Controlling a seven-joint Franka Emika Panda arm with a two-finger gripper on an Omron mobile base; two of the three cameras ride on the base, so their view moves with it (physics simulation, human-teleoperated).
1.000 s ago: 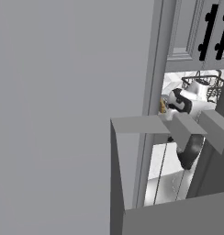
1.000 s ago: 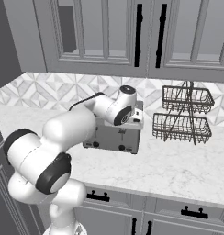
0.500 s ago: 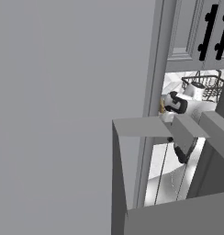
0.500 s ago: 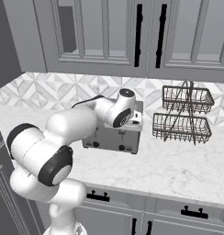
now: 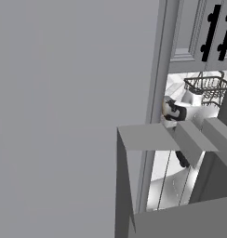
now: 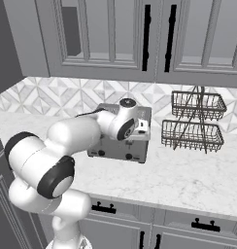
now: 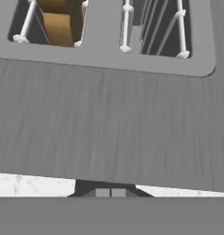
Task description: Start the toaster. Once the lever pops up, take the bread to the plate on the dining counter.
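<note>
The grey toaster (image 6: 121, 142) stands on the marble counter against the tiled wall. The bread (image 7: 61, 22), a tan-brown slice, sits down in the left slot of the toaster (image 7: 109, 114); the other slot holds nothing. My gripper (image 6: 143, 127) is shut at the toaster's front, just below its top edge, and I cannot make out the lever there. In the hand view the shut gripper (image 7: 110, 192) sits against the toaster's front with nothing held. My gripper (image 5: 171, 113) also peeks past a cabinet edge. The plate and the dining counter are out of view.
A two-tier black wire basket rack (image 6: 195, 121) stands right of the toaster, with bare marble counter (image 6: 188, 180) in front of it. Grey wall cabinets (image 6: 140, 39) hang above. A grey panel (image 5: 64, 116) blocks most of the left base view; the rack (image 5: 206, 87) shows beyond.
My hand has sunk a little and shifted slightly left along the toaster's front. The gripper stayed shut. The toaster, bread and rack have not moved.
</note>
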